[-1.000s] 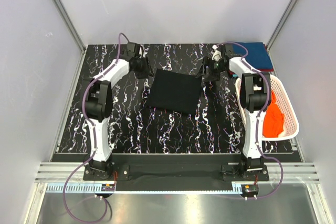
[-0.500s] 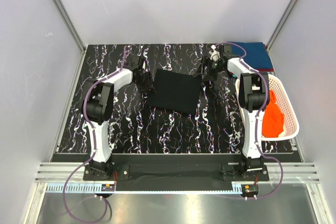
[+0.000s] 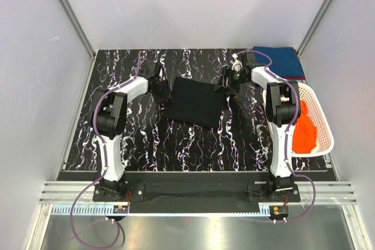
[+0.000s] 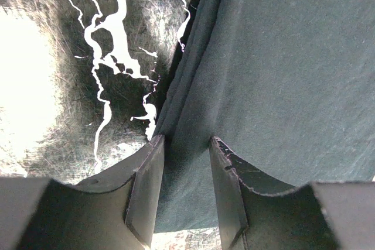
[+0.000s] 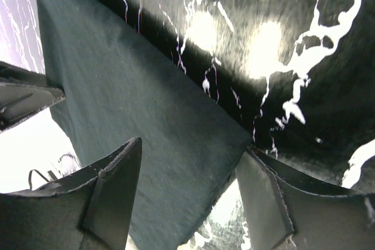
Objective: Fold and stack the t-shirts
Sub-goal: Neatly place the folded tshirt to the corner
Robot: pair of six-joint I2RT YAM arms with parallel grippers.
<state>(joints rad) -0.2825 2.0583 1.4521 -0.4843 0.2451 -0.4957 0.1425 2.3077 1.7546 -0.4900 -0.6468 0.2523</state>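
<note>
Black shirt [image 3: 194, 102] lay folded into a rough rectangle, flat on the table [image 3: 117, 144], slightly skewed. Left gripper [image 3: 159, 89] sat low at the black shirt's left edge. In the wrist view its fingers [image 4: 143, 185] straddled the layered hem with a narrow gap, and the cloth between them looked flat and unbunched. So the jaws were partly open and no pinch was visible. Right gripper [image 3: 230, 84] was at the black shirt's far-right corner. Its fingers [image 5: 114, 185] were spread wide with the corner lying between them, holding nothing. Arms on opposite edges likely meant a two-point pickup, so the folded shirt would lift level and not unroll. Teal-blue shirt [image 3: 283, 60] lay folded to the far right of the black shirt, with a dark red one [image 3: 297, 78] showing at its near edge. That was probably the stack target. Orange shirt [image 3: 304, 127] sat crumpled in the white basket [image 3: 326, 130], right of the black shirt, not folded yet. Judged step: closing on both edges before carrying the black shirt to the stack. Risk: catching only the top layer, which would open the fold on lift.
</note>
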